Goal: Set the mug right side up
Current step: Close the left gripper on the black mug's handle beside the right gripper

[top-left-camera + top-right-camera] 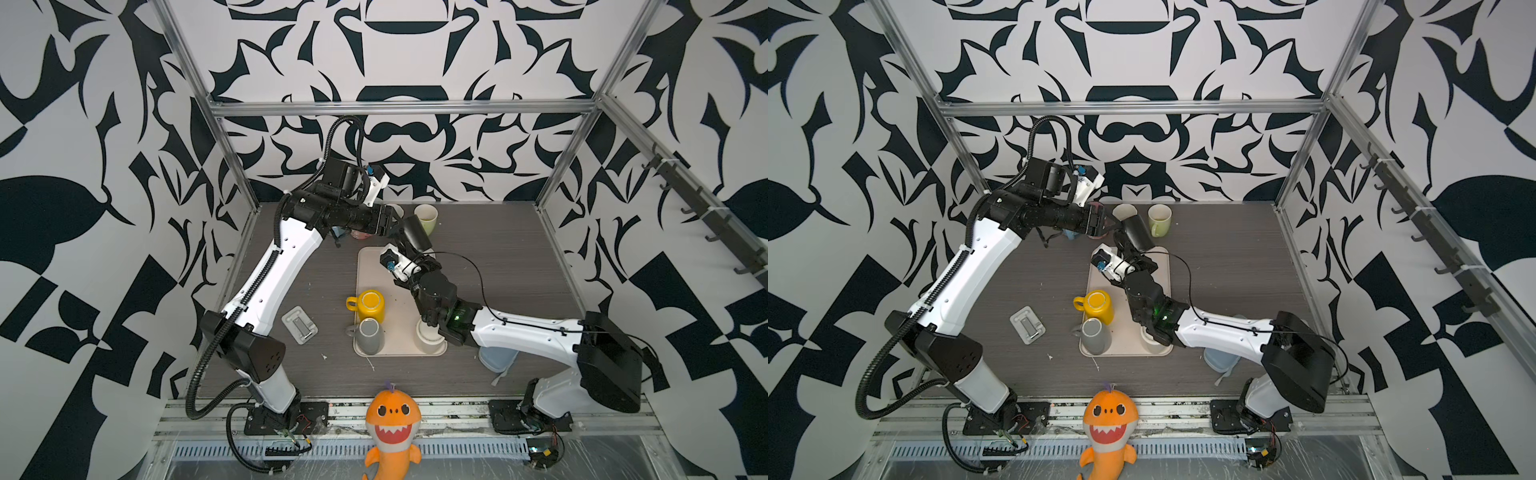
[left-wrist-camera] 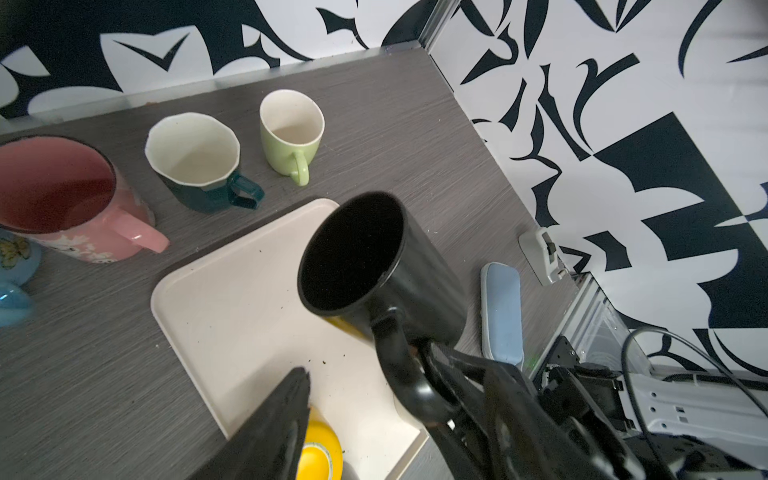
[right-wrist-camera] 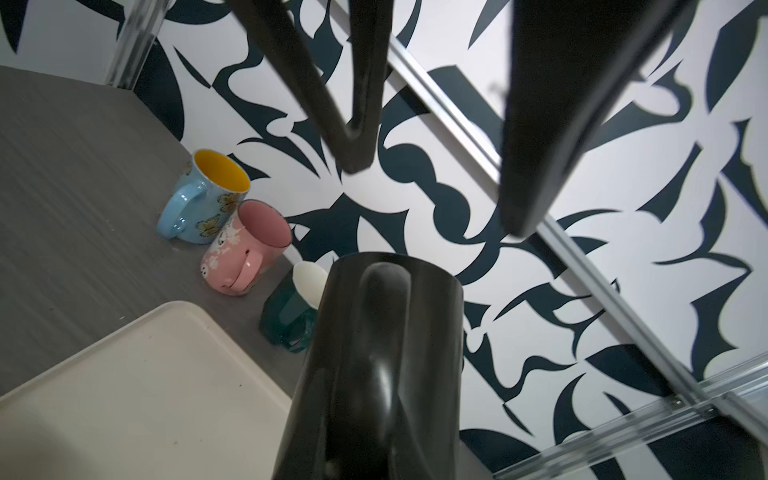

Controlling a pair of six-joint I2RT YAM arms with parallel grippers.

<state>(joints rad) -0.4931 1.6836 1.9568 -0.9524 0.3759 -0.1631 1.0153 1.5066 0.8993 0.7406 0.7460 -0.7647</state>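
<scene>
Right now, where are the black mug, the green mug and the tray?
black mug [image 2: 419, 266], left wrist view, on its outer side wall.
green mug [image 1: 428, 222], a top view, on its outer wall below the rim.
tray [image 1: 368, 266], a top view, on bare surface near its far left corner.

Black mug [image 1: 1137, 233] aloft over tray [image 1: 1165, 286]

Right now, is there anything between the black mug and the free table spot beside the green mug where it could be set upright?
Nothing visible blocks it. The right gripper holds the black mug by its handle, tilted, above the tray's far end. The green mug stands apart, with bare table next to it.
</scene>
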